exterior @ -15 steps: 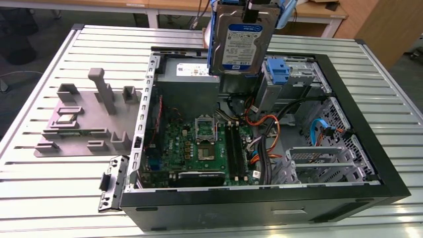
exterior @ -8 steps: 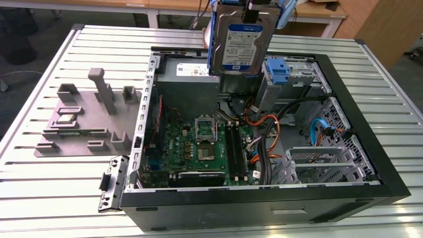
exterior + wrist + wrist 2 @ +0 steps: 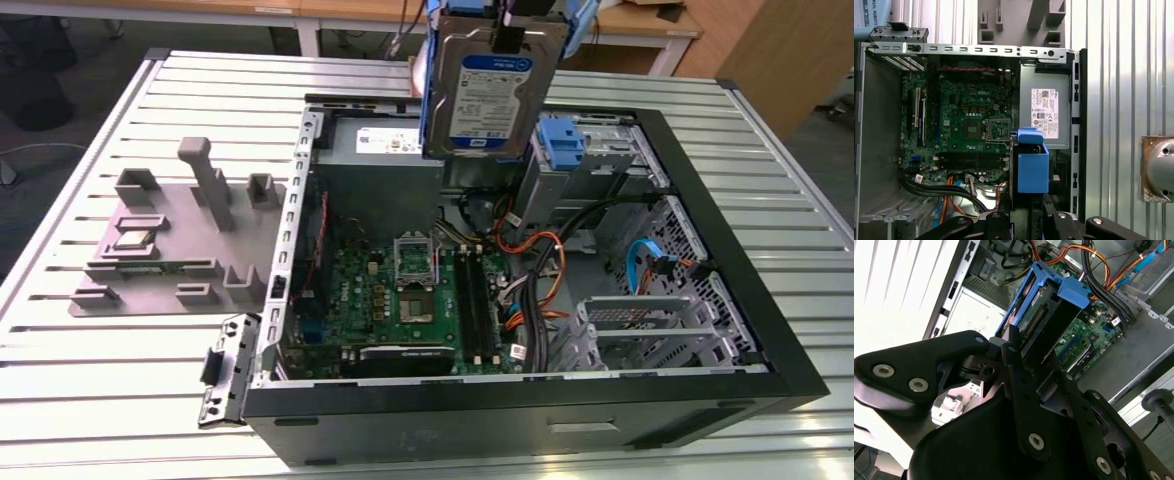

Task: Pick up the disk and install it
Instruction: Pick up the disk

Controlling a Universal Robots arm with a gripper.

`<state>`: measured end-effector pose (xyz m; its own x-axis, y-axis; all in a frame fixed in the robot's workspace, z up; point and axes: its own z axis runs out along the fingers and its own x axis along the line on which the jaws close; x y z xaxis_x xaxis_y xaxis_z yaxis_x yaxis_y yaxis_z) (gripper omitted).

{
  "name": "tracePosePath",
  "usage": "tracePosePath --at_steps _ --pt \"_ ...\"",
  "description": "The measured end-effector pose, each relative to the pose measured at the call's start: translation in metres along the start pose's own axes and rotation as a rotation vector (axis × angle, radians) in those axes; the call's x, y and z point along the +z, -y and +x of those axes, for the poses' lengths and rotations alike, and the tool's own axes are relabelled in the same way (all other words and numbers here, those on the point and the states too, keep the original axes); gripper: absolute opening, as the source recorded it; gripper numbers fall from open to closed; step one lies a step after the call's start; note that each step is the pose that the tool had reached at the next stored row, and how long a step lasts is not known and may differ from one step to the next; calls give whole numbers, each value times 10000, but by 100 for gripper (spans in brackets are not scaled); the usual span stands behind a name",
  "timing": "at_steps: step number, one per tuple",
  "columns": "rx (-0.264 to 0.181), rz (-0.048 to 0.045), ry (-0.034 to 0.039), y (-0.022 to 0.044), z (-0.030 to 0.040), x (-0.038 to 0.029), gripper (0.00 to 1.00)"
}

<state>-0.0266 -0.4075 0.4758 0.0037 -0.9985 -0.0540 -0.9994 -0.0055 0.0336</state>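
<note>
Disk (image 3: pixel 478 95) is in the air. It hangs upright with its label face toward the exterior camera, above the open computer case (image 3: pixel 747 250). It sits over the stretch between the power supply (image 3: pixel 380 145) and the grey drive cage with the blue latch (image 3: pixel 567 150). It seems to touch nothing but the gripper (image 3: pixel 511 38).

Jaws: closed on the disk. In the second wrist view the black fingers (image 3: pixel 1013 352) sit on either side of the blue frame at one end and clamp it across its thickness.

Step, as I judge it: the pick-up is done and the install is not. The disk is being carried over the case and is seated in no bay.

I cannot tell which bay is meant. One candidate is the latched cage just to the exterior view's right of the disk. The other is the empty metal cage (image 3: pixel 641 325) nearer the front of the case.

The next move calls for squaring the blue frame to the bay's rails. The entry should be straight and stay clear of the orange and black cables (image 3: pixel 534 255).

Pose: the arm enters from the top edge of the exterior view with its wrist pointing straight down. The first wrist view looks down the disk edge-on, with the motherboard (image 3: pixel 969 125) below it.
</note>
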Motion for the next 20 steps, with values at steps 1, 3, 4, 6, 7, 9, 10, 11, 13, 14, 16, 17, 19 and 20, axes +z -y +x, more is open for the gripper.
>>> tracePosePath --at_steps 1,3,4,6,7,9,10,11,13,14,16,17,19,20 --pt "0 0 1 0 18 0 35" --pt "0 0 1 0 58 -2 35" --pt "0 0 1 0 79 -2 35" --pt "0 0 0 0 121 -3 35" --pt "0 0 0 0 140 -4 35" --pt "0 0 1 0 176 -5 35" --pt "0 1 1 0 192 -5 35" --pt "0 0 1 0 209 -6 35" --pt "0 0 1 0 241 -7 35" --pt "0 0 0 0 253 -7 35" --pt "0 1 1 0 271 -8 35" --pt "1 1 1 -1 276 -8 35" --pt "0 0 1 0 285 -8 35" --pt "0 0 1 0 288 -8 35"
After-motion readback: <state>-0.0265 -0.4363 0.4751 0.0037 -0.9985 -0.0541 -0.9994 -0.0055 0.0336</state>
